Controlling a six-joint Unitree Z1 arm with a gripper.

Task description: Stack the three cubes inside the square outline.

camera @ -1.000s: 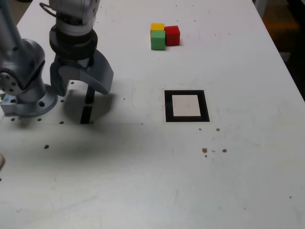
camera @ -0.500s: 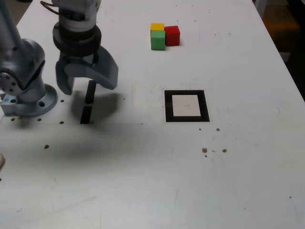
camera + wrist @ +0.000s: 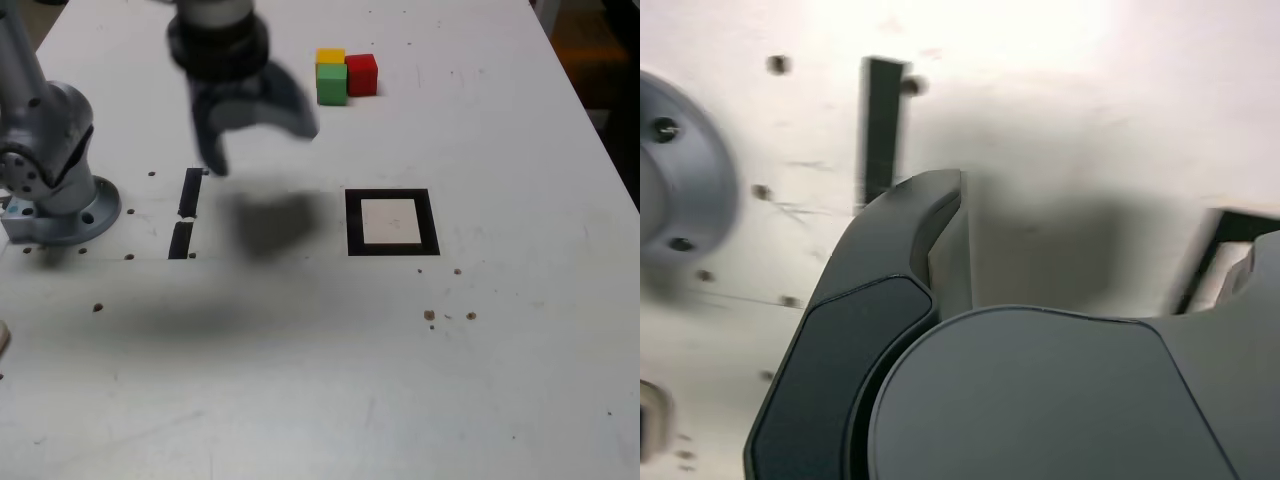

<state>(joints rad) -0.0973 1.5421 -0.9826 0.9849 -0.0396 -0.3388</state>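
End effector: jaws spread wide and holding nothing, hanging above the table, blurred, its shadow on the surface just below it; in the exterior view it is left of the cubes and nearer the camera than they are.
Red cube: on the table at the far side, the rightmost of the three in the exterior view, touching or just beside the other two.
Yellow cube: farthest of the three, directly behind the green one.
Green cube: in front of the yellow one, left of the red one.
Square outline: flat on the table, nearer than the cubes and well apart from them, nothing inside it; a corner shows in the wrist view.
Tape strips: two short black strips end to end, left of the outline.
Arm base: grey, at the exterior view's left edge.
Table: white, with small dark specks.
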